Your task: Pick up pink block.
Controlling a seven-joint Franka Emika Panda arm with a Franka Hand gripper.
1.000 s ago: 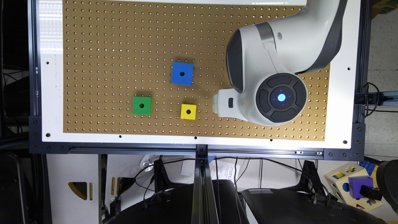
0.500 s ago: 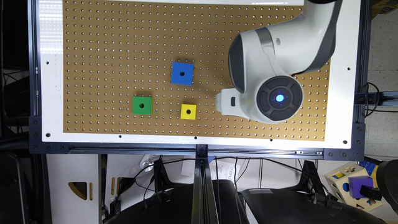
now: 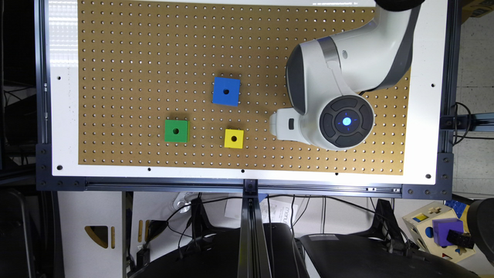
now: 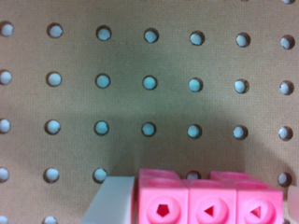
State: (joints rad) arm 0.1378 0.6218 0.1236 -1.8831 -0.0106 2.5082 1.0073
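The arm has shifted slightly toward the exterior view's upper right, and its gripper (image 4: 205,205) appears closed on the pink block (image 4: 208,198), perhaps beginning to lift.

A brown pegboard (image 3: 135,58) in a white frame carries a blue cube (image 3: 226,91), a green cube (image 3: 176,131) and a yellow cube (image 3: 234,138), all well apart from the gripper (image 3: 278,124); the pink block (image 4: 210,198) lies on it, touching a finger (image 4: 110,203).

pink block (image 4: 208,200) and hand (image 4: 201,205) both cropped at the frame edge
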